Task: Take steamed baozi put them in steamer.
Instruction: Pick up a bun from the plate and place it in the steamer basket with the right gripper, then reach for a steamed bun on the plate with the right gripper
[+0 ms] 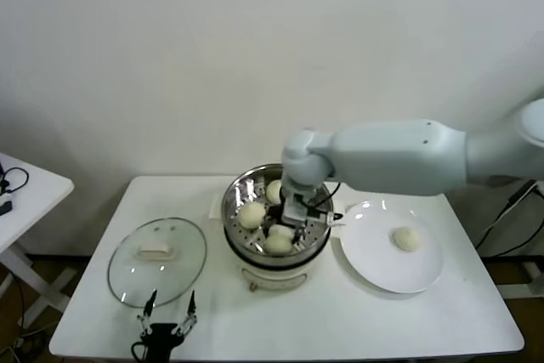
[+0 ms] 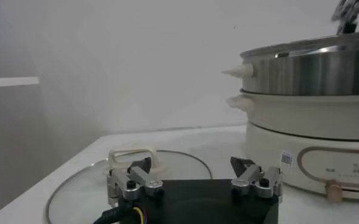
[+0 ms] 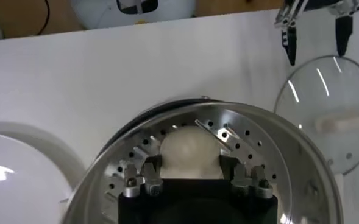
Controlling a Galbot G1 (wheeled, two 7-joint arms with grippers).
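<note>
Right wrist view: a steamed baozi point(image 3: 190, 152) is being gripped by the right gripper point(image 3: 191, 173) inside the steamer point(image 3: 289, 152); the left gripper point(image 2: 194, 176) is being held wide open near the glass lid point(image 2: 88, 189).

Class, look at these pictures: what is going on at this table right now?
The robot's right hand is down inside the steamer, its fingers on either side of a steamed baozi resting on the perforated floor. Two other baozi lie in the basket beside it, and one more waits on the white plate to the right. The glass lid lies flat on the table to the left, with the idle left hand hovering open at its near edge.
</note>
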